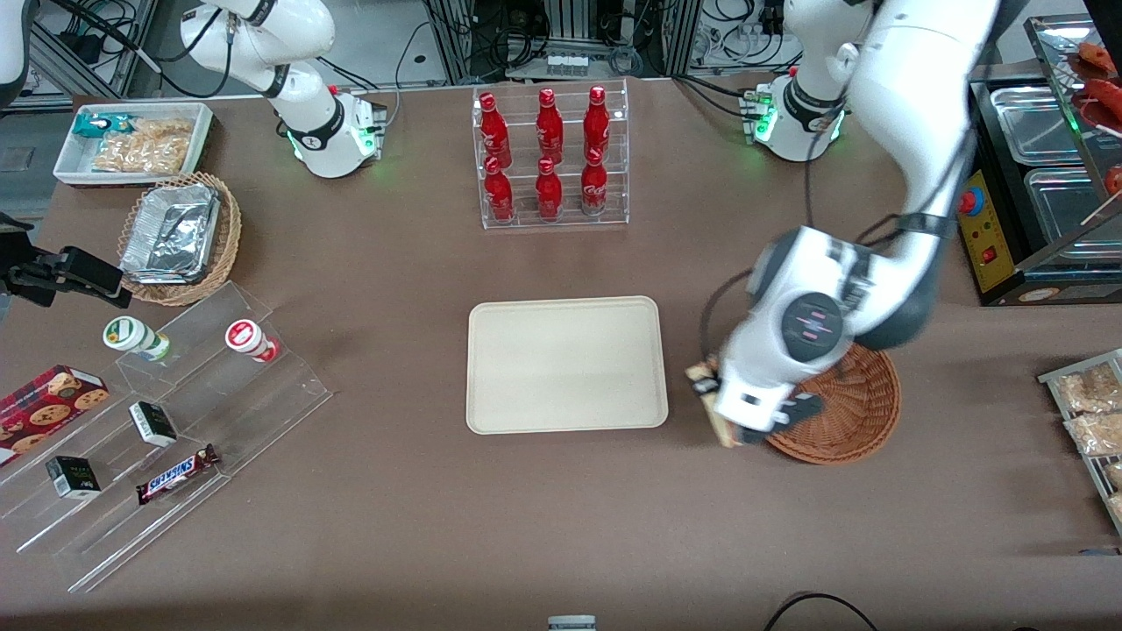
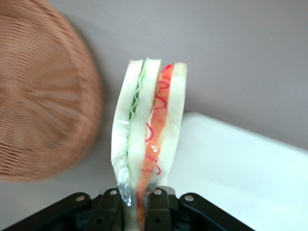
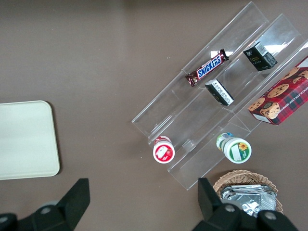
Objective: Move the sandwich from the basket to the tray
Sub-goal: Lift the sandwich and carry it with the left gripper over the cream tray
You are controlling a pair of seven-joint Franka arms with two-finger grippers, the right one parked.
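Now clamping the sandwich clear of the basket, the gripper should lower gently, centred over the tray.

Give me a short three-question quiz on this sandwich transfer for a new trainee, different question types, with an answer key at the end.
1. True or false: the sandwich is lying in the basket.
2. Multiple choice: the gripper is A) open above the tray, B) shut on the sandwich, C) shut on a bottle.
3. Fill in: seen from the front, the sandwich hangs over the table between the basket and the ____.

Key
1. False. The basket holds nothing visible; the sandwich is lifted clear of it.
2. B. Its fingers clamp the wrapped wedge's lower end.
3. The tray, which has nothing on it.
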